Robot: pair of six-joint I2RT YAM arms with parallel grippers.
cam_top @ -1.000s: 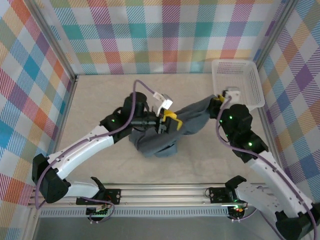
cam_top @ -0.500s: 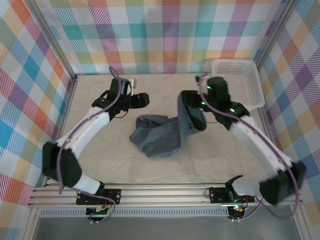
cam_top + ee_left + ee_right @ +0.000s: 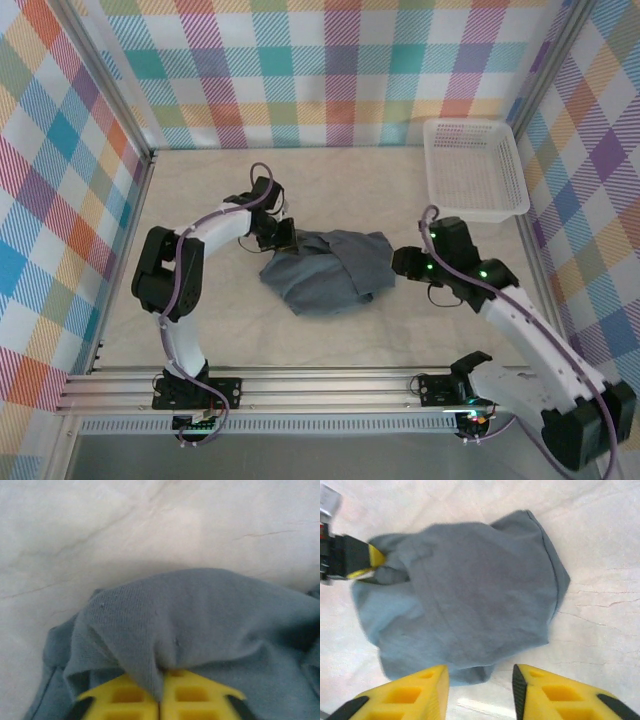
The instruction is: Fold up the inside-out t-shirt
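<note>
Judging by the heap, we are early in the job — the inside-out t-shirt (image 3: 330,270) lies bunched near the middle of the tabletop (image 3: 420,320), neither spread flat nor folded. Our left jaws are closed on a pinch of cloth at its left edge; our right jaws stand wide and empty, just beside its right edge. Flattening, then every fold, remains.

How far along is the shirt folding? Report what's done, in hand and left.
Done: nothing neat yet. The shirt lies in a crumpled heap on the table, with no flat fold visible. In hand: the left gripper is shut on a pinch of fabric, and the right gripper is open beside the heap, holding nothing. Left: spreading it flat and making every fold.
</note>
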